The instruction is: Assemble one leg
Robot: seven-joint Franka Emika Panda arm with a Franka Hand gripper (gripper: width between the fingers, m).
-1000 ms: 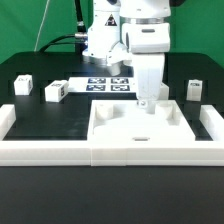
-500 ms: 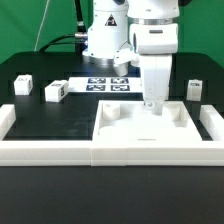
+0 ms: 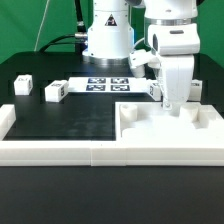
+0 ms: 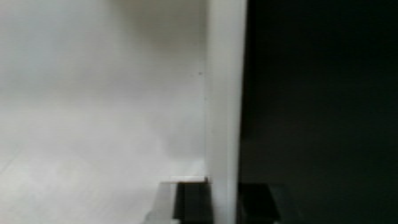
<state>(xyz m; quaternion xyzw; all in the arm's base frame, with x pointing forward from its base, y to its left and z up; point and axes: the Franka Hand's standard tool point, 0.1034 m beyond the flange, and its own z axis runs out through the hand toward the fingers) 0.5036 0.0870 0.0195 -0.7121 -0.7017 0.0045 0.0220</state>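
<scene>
My gripper [image 3: 172,104] stands over the back rim of the large white tray-like part [image 3: 140,132], at the exterior view's right. In the wrist view my gripper [image 4: 226,192] has one dark finger [image 4: 192,202] on each side of the tray's thin white rim [image 4: 226,90], shut on it. Four small white legs with marker tags lie on the black table: two at the exterior view's left [image 3: 23,85] [image 3: 55,92] and two at the right [image 3: 194,89], just behind my gripper. None of them is held.
A low white fence [image 3: 50,150] runs along the table's front and both sides. The marker board [image 3: 105,84] lies at the back centre in front of the arm's base [image 3: 105,40]. Bare black mat [image 3: 70,115] lies left of the tray.
My gripper has moved toward the exterior view's right, and the tray-like part has slid right with it. The legs have not moved.
</scene>
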